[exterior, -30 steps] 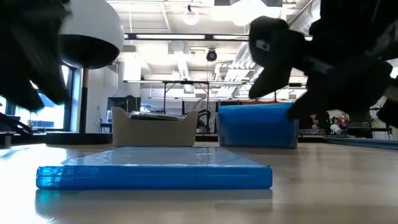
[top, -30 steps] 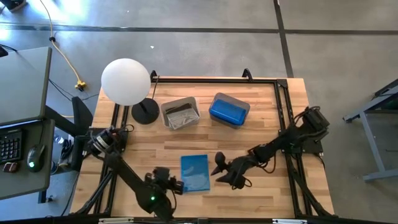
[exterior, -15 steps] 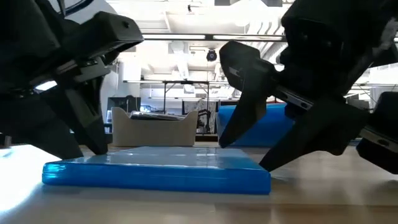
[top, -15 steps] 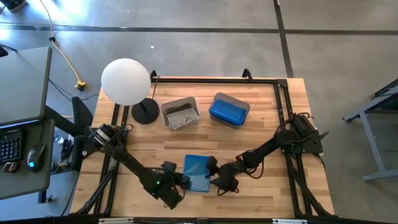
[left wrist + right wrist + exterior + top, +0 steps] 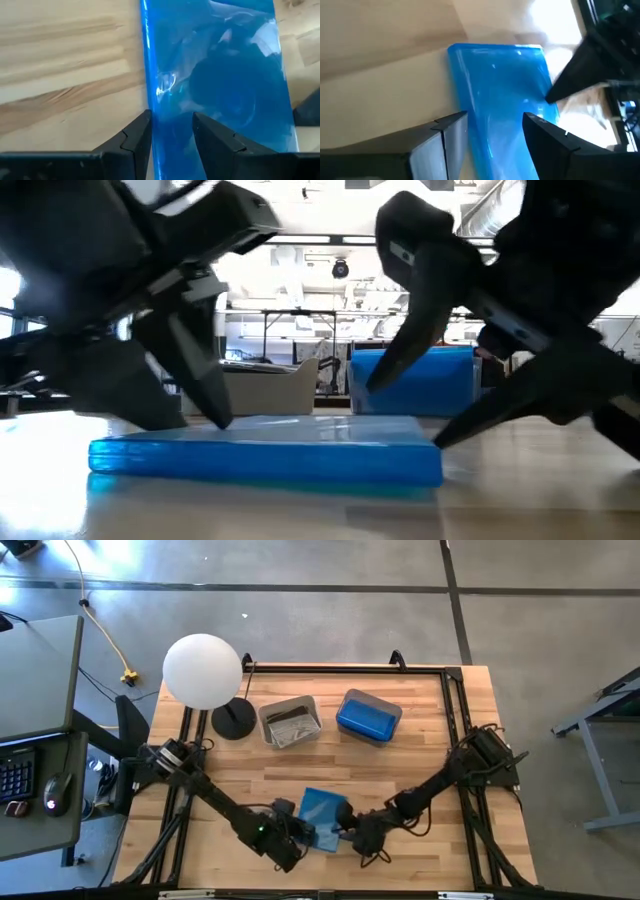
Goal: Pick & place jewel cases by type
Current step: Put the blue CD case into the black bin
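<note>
flat see-through jewel case (image 5: 322, 813): shiny bright blue, with white glints on top
wooden table top (image 5: 420, 740): light tan planks with brown grain stripes
rounded plastic tub on the right (image 5: 368, 716): deep blue
rounded plastic tub on the left (image 5: 290, 722): pale grey, with dark things inside
round ball lamp (image 5: 202, 671): white, on a black round foot
left gripper (image 5: 171, 134): black fingers
right gripper (image 5: 493, 131): dark grey and black fingers
floor (image 5: 300, 600): grey with dark lines
cable on the floor (image 5: 100, 620): yellow

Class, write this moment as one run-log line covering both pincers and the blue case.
left pincer: open, at blue case's left edge | right pincer: open, at its right edge | case: flat on table
</note>
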`<state>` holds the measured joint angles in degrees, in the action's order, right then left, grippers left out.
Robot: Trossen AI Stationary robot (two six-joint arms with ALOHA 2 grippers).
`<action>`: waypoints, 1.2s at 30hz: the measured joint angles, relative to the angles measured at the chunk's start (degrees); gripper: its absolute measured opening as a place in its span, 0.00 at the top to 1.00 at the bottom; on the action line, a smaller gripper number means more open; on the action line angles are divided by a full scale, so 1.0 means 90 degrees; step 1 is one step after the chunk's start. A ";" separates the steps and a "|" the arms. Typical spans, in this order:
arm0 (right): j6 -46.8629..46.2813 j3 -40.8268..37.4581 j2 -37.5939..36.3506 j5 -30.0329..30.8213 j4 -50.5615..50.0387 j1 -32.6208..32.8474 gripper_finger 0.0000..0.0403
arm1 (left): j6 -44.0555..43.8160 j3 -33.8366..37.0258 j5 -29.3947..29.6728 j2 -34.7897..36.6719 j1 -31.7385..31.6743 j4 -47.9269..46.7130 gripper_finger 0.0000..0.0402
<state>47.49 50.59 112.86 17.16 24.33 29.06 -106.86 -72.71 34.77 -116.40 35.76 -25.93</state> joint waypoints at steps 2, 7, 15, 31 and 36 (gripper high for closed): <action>0.0009 0.0000 -0.0005 0.0010 -0.0010 0.0035 0.55 | 0.0191 -0.0005 -0.0152 0.0000 -0.0116 0.0108 0.66; -0.0274 0.0017 -0.0010 -0.0002 -0.0437 0.0043 0.56 | 0.0607 -0.0015 -0.0492 0.0000 -0.0346 0.0264 0.66; -0.0244 0.0012 -0.0012 0.0506 -0.0672 0.0215 0.56 | 0.0918 -0.0247 -0.0603 -0.0015 -0.0419 0.0181 0.66; 0.0016 0.0002 -0.0015 0.0933 -0.0768 0.0315 0.56 | 0.1721 -0.0845 -0.0132 0.0151 -0.0436 -0.0334 0.66; -0.0182 -0.0005 -0.0015 0.0924 -0.0764 0.0317 0.56 | 0.1679 -0.0845 -0.0386 0.0153 -0.0412 -0.0507 0.66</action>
<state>45.85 50.55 112.73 25.48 17.46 31.92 -91.74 -80.31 31.29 -115.02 32.05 -30.49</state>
